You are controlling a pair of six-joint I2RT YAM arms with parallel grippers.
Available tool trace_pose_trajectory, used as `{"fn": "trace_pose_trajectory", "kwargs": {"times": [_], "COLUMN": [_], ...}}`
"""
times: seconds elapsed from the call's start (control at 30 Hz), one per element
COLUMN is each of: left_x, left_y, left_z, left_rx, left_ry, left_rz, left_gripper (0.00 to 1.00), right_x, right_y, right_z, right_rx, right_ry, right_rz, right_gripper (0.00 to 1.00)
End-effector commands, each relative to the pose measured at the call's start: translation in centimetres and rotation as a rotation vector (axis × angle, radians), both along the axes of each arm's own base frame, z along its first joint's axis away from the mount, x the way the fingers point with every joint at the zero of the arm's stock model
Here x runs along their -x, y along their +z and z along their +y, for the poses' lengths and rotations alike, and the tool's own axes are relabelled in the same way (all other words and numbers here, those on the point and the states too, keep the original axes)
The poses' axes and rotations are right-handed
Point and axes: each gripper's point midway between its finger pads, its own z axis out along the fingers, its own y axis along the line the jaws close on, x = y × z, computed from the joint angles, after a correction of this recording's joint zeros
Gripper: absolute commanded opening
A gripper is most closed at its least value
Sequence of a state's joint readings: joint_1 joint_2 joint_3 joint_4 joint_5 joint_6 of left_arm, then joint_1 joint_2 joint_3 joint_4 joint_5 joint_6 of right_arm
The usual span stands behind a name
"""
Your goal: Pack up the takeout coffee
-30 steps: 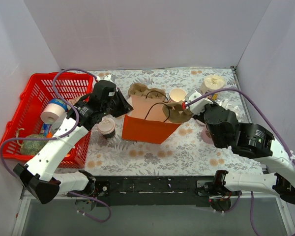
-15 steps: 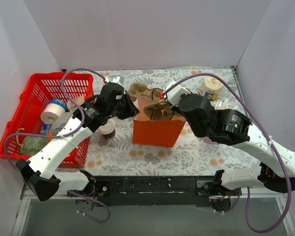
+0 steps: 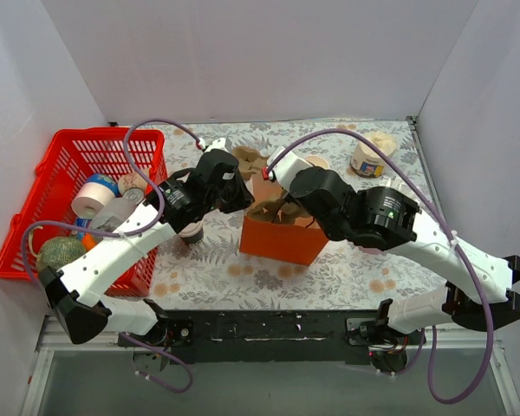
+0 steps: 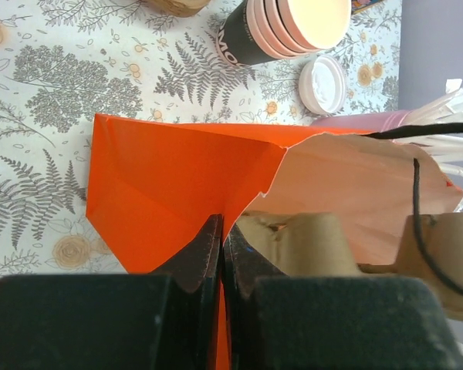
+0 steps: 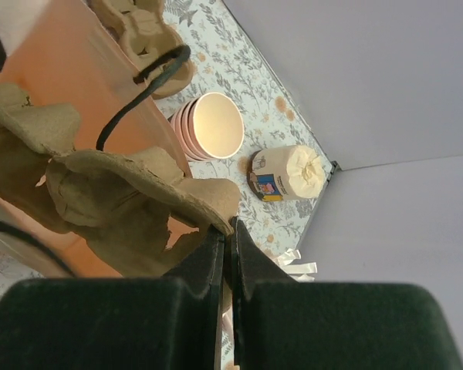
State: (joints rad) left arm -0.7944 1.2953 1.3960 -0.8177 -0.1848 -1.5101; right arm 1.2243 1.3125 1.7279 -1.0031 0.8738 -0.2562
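Two pincers are at work, and we find both pressed together on material. The left pincer (image 4: 221, 231) pinches the left rim of the orange paper bag (image 4: 162, 185), its fingers nearly meeting with only the paper between them. The right pincer (image 5: 228, 231) pinches the edge of a brown cardboard cup carrier (image 5: 131, 185), which lies over the bag's open mouth. The takeout coffee (image 3: 190, 232) stands on the counter (image 3: 208, 269) just left of the bag, between it and the red basket (image 3: 69, 139), partly hidden under the left arm.
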Motion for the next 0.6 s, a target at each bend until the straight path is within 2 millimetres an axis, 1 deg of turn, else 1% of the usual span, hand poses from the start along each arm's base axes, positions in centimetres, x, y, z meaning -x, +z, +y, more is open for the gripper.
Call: {"fn": "trace_pose_trajectory", "kwargs": {"times": [0.0, 0.03, 0.07, 0.1, 0.13, 0.17, 0.2, 0.27, 0.3, 0.37, 0.4, 0.43, 0.5, 0.57], "left_x": [0.0, 0.0, 0.2, 0.2, 0.2, 0.4, 0.4, 0.7, 0.9, 1.1, 1.3, 1.3, 1.6, 1.7], "left_y": [2.6, 2.5, 2.4, 2.4, 2.2, 2.0, 1.9, 1.8, 1.5, 1.3, 1.1, 1.0, 0.8, 0.7], "left_z": [-0.7, -0.9, -1.0, -1.0, -1.0, -1.1, -1.1, -1.3, -1.2, -1.3, -1.2, -1.1, -1.0, -0.8], "left_rx": [0.048, 0.05, 0.052, 0.053, 0.052, 0.052, 0.053, 0.058, 0.058, 0.056, 0.055, 0.058, 0.058, 0.065], "left_ry": [0.017, 0.021, 0.024, 0.034, 0.039, 0.036, 0.044, 0.043, 0.046, 0.046, 0.047, 0.053, 0.055, 0.067], "left_rz": [-0.047, -0.044, -0.04, -0.042, -0.039, -0.036, -0.033, -0.029, -0.023, -0.02, -0.018, -0.015, -0.01, -0.008], "left_gripper": [0.0, 0.0, 0.0, 0.0, 0.0, 0.0, 0.0, 0.0, 0.0, 0.0, 0.0, 0.0, 0.0, 0.0], "right_x": [0.2, -0.1, 0.0, 0.3, 1.0, 1.3, 1.7, 2.2, 2.4, 2.7, 2.7, 2.9, 2.7, 2.7], "right_y": [-0.5, -0.9, -0.6, -0.8, -2.1, -1.8, -2.4, -3.5, -4.2, -4.5, -4.8, -4.6, -4.9, -5.9], "right_z": [0.4, 0.0, 0.0, 0.2, 0.5, 0.5, 0.9, 0.9, 1.0, 1.0, 0.8, 0.5, -0.1, -1.1], "right_rx": [-0.032, -0.004, -0.032, -0.099, -0.078, -0.113, -0.169, -0.178, -0.21, -0.259, -0.275, -0.327, -0.358, -0.404], "right_ry": [-0.02, -0.062, -0.085, -0.125, -0.13, -0.14, -0.176, -0.215, -0.246, -0.273, -0.292, -0.32, -0.357, -0.42], "right_rz": [0.019, 0.014, 0.022, 0.06, 0.13, 0.158, 0.201, 0.245, 0.264, 0.289, 0.293, 0.298, 0.31, 0.337], "right_gripper": [0.01, 0.01, 0.01, 0.01, 0.01, 0.01, 0.01, 0.01, 0.01, 0.01, 0.01, 0.01, 0.01, 0.01]}}
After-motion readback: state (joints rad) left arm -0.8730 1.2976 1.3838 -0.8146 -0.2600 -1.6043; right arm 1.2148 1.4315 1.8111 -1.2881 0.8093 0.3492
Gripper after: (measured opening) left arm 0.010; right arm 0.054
